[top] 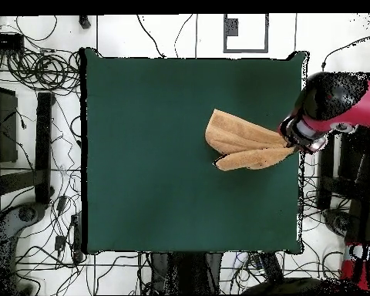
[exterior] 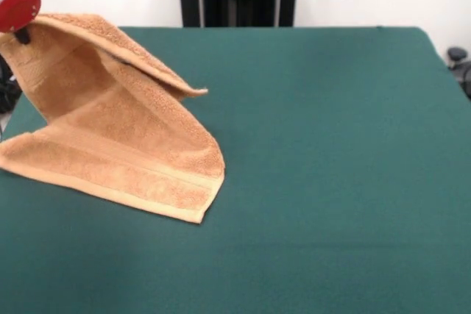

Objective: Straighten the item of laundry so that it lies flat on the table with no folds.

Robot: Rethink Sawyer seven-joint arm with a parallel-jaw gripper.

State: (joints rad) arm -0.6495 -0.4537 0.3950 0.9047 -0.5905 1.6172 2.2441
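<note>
The hand (exterior: 24,34) is clamped on one corner of the towel (exterior: 121,130), holding it up over the worktop (exterior: 331,145) edge. The towel's other end rests on the worktop, a fold draped across its middle.

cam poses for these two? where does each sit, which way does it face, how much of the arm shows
Front view: sits low across the table, facing the robot's side; shows the towel lifted at one corner and only the arm's red and silver end at the top left edge.
Overhead view: above the table, looking straight down; shows the whole tabletop, cabled floor, and the red and black arm reaching in from the right edge.
Shared: the green table and the towel, raised at one end toward the arm.
</note>
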